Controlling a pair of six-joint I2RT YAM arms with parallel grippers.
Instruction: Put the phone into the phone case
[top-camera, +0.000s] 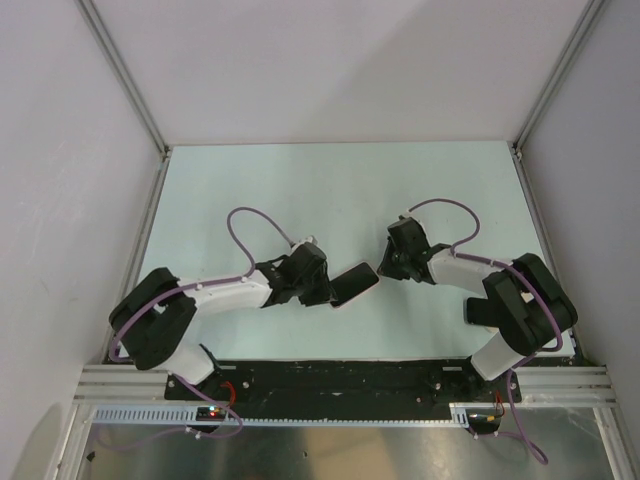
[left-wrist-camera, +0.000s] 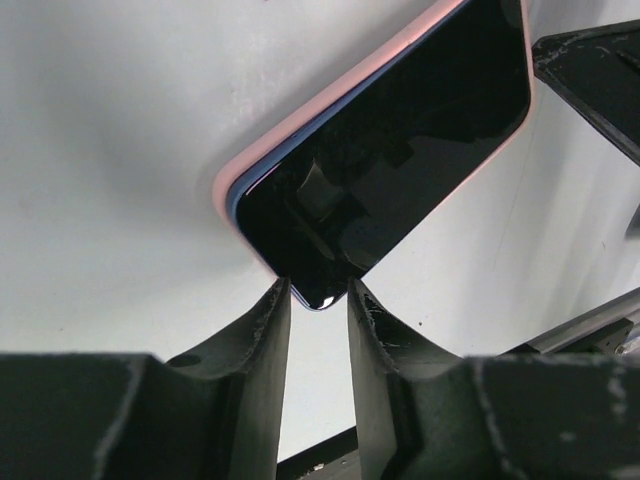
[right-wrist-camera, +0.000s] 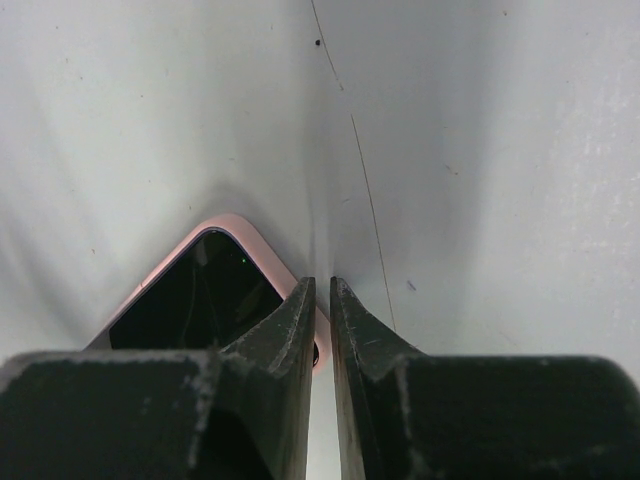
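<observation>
Black, scuffed fingers (left-wrist-camera: 262, 345) of the left gripper (left-wrist-camera: 316, 292) fill the foreground of its wrist view. The jaws stand part-way apart with nothing clamped. The near corner of the slim, glossy black-screened phone (left-wrist-camera: 400, 150) lies right at their tips; whether they touch it cannot be told. The right gripper (right-wrist-camera: 322, 292) has its jaws pressed together to a thin slit and holds nothing, its tips over the opposite corner of the thin, pale pink phone case (right-wrist-camera: 238, 222).

The phone lies screen-up inside the case on the pale matte table (top-camera: 250, 190), between the two grippers. Most of the task looks done, since a pink rim shows around the screen. In the left wrist view, though, one corner shows a bluish phone edge standing proud of the rim. That corner seems not yet seated, and pressing it home is probably what remains.

Purple cables (top-camera: 250, 209) loop over both arms, and white enclosure walls (top-camera: 330, 70) and aluminium rails (top-camera: 120, 70) border the table. The grippers themselves crowd both ends of the phone, so each is the other's likeliest obstacle.
</observation>
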